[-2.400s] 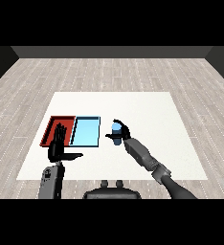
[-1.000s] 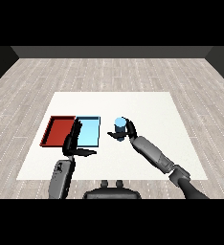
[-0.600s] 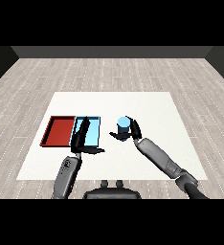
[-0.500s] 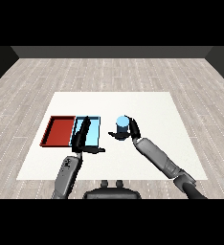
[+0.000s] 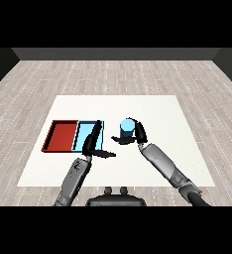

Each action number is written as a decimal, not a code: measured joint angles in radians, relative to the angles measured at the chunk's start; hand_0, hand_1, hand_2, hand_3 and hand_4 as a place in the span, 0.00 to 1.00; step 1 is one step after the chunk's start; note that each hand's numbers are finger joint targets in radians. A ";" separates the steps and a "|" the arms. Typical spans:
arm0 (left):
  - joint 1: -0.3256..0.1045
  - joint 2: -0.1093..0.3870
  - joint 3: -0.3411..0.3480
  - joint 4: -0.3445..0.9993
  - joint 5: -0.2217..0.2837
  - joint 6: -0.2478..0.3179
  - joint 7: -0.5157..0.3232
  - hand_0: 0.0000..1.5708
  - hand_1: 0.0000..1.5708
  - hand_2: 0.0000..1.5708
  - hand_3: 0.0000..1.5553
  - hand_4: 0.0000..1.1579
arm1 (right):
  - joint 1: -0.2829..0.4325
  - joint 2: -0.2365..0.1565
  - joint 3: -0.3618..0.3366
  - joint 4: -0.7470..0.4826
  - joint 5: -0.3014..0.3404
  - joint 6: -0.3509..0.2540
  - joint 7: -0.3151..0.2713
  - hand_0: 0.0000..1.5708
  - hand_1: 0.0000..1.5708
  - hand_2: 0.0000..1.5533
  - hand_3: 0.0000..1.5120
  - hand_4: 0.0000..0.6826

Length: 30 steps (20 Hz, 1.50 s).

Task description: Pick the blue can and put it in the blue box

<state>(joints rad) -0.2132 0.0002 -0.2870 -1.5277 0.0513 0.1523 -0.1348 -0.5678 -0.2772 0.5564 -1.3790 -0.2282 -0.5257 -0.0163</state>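
The short light-blue cylindrical can (image 5: 126, 128) is held upright above the white table (image 5: 177, 124), just to the right of the two trays and outside both of them. The robot's black right hand (image 5: 136, 135) curls round it from the right and from below: the fingers wrap the can's right side and the thumb reaches under its near left edge, so the hand grips the can. The grey right forearm (image 5: 162, 163) runs from the hand down toward the lower right corner of the view.

To the can's left lies the shallow light blue rectangular tray (image 5: 84, 133), and touching its left side lies the red rectangular tray (image 5: 59, 136); the two sit side by side.

The black left hand (image 5: 92, 144) hovers over the near right part of the light blue tray, its fingers straight and pointing away from the robot, its thumb stretched out to the right toward the can but well short of it. It holds nothing. The grey left forearm (image 5: 74, 177) comes up from the lower left
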 measured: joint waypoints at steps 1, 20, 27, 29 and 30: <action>-0.004 0.000 -0.004 0.006 0.003 0.000 -0.001 0.00 0.00 0.00 0.00 0.00 | 0.000 0.011 -0.012 -0.002 0.021 0.008 0.009 0.94 0.94 0.93 0.91 0.85; -0.067 0.003 -0.101 0.099 0.065 0.096 -0.028 0.00 0.00 0.00 0.00 0.00 | 0.067 0.153 -0.165 -0.097 0.290 0.171 0.122 0.94 0.94 0.94 0.92 0.87; -0.087 0.000 -0.120 0.193 0.080 0.113 -0.062 0.00 0.00 0.00 0.00 0.00 | 0.082 0.213 -0.175 -0.141 0.381 0.208 0.173 0.95 0.95 0.94 0.92 0.84; -0.088 0.003 -0.104 0.211 0.082 0.102 -0.068 0.00 0.00 0.00 0.00 0.00 | 0.082 0.232 -0.188 -0.127 0.399 0.223 0.165 0.94 0.94 0.93 0.92 0.86; -0.097 0.002 -0.102 0.214 0.085 0.098 -0.058 0.00 0.00 0.00 0.00 0.00 | 0.070 0.242 -0.189 -0.106 0.400 0.222 0.156 0.94 0.94 0.93 0.92 0.86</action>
<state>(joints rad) -0.3105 0.0023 -0.3885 -1.3134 0.1359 0.2501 -0.1928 -0.4975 -0.0356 0.3670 -1.4853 0.1720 -0.3036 0.1395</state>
